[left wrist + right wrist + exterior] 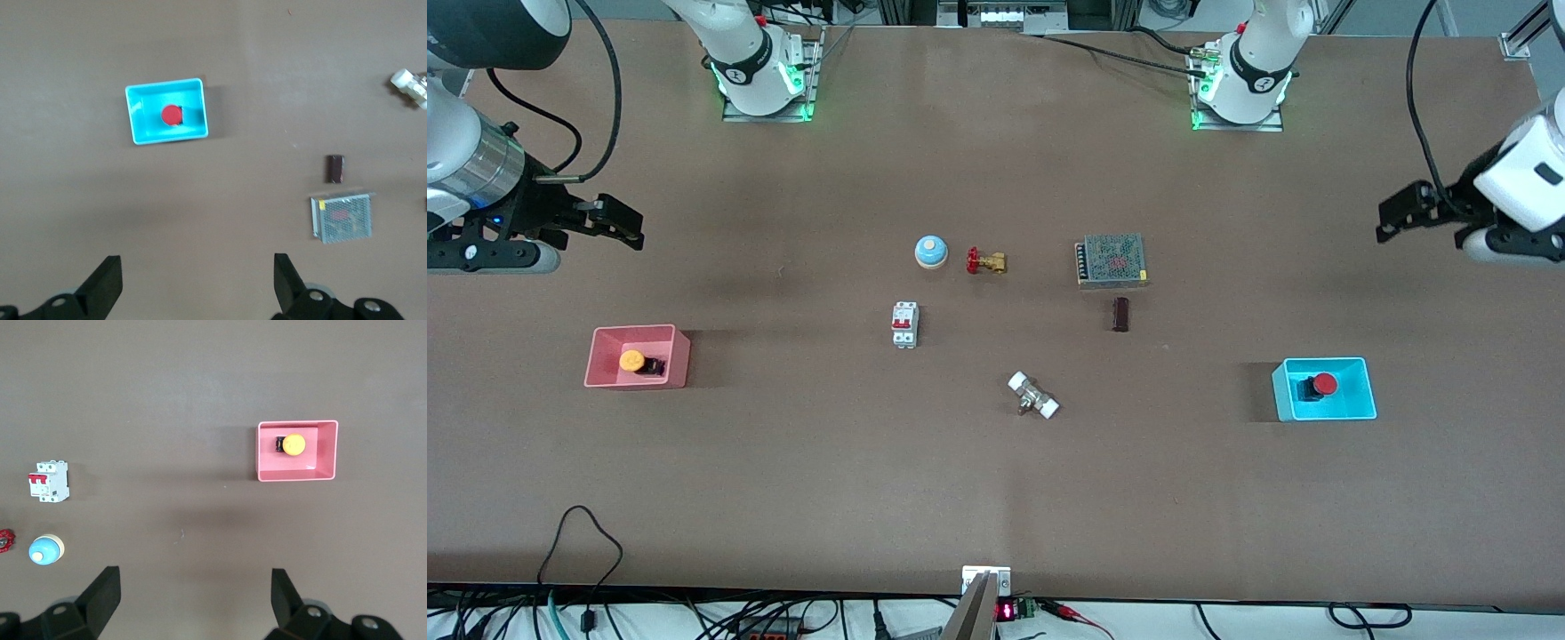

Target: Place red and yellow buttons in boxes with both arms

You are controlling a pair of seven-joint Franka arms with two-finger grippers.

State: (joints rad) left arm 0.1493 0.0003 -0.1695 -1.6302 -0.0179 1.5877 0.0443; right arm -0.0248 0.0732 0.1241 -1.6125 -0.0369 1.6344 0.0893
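The yellow button point(633, 360) lies in the pink box point(679, 360) toward the right arm's end of the table. The red button point(1325, 384) lies in the cyan box point(1325, 412) toward the left arm's end. My right gripper point(618, 222) is open and empty, raised over bare table beside the pink box. My left gripper point(1400, 213) is open and empty, raised over bare table beside the cyan box. The right wrist view shows the yellow button point(293, 444) in the pink box point(330, 450), apart from my right gripper point(195, 597). The left wrist view shows the red button point(171, 115) in the cyan box point(137, 113), apart from my left gripper point(198, 280).
Mid-table stand a blue bell point(930, 252), a brass valve with a red handle point(985, 261), a white circuit breaker point(904, 324), a mesh-covered power supply point(1111, 260), a small dark block point(1120, 314) and a white-capped fitting point(1033, 396). Cables lie along the table's front edge.
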